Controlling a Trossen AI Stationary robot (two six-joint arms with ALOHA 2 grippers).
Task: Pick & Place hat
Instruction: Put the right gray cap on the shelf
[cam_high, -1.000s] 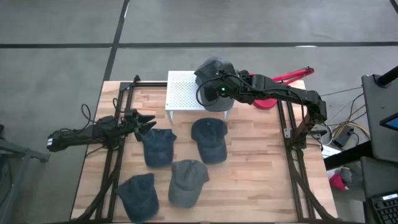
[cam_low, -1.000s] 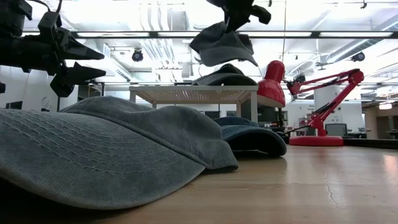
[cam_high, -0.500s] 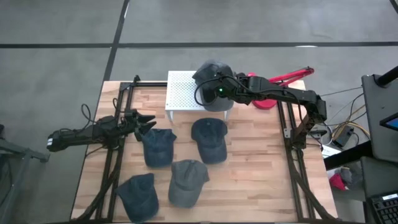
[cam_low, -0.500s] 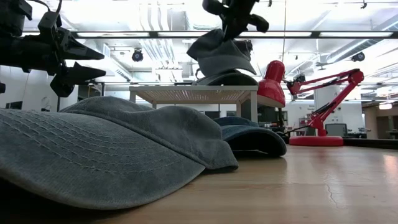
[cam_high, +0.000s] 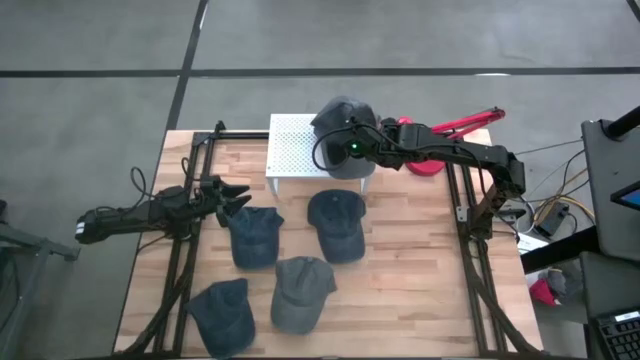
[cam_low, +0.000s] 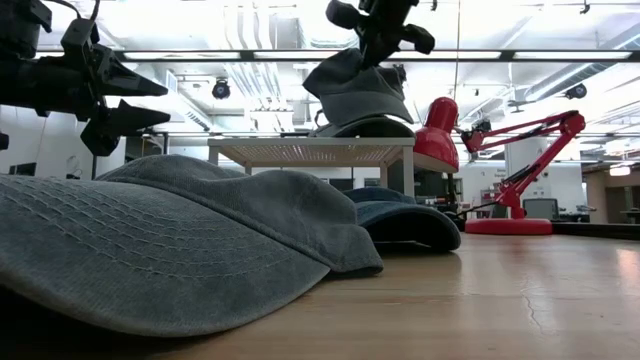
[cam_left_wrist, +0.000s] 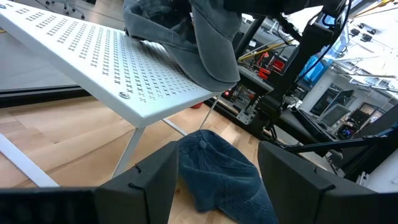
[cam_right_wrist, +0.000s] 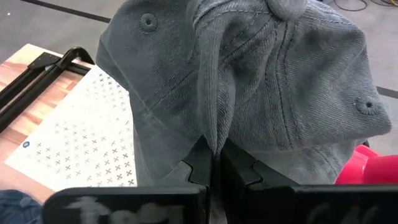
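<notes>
A grey hat (cam_high: 341, 110) hangs from my right gripper (cam_right_wrist: 214, 152), which is shut on it above the right end of the white perforated stand (cam_high: 296, 143). A second dark hat (cam_low: 362, 126) sits crown-up on that stand, directly under the held hat (cam_low: 356, 88). My left gripper (cam_high: 240, 197) hovers open over the table's left side, beside a blue hat (cam_high: 253, 236) lying on the wood. In the left wrist view both stacked hats (cam_left_wrist: 186, 34) show at the stand's far end. My right gripper pinches a raised fold of the grey hat's crown (cam_right_wrist: 214, 127) between its two fingers (cam_right_wrist: 198, 163). In the low view it comes at the hat from above, pointing down. The hat hangs below the fingers, and its lower edge (cam_low: 365, 113) reaches the hat on the stand.
Several more hats lie on the wood in front of the stand: a dark blue one (cam_high: 337, 223), a grey one (cam_high: 302, 291) and a blue one (cam_high: 222, 309). A red desk lamp (cam_high: 435, 140) stands at the table's far right. Black frame rails (cam_high: 470, 250) run along both sides.
My right gripper has moved down and a little toward the table's left, still shut on the grey hat. The hat hung clear above the hat on the stand; now its lower edge has come down onto that hat.
</notes>
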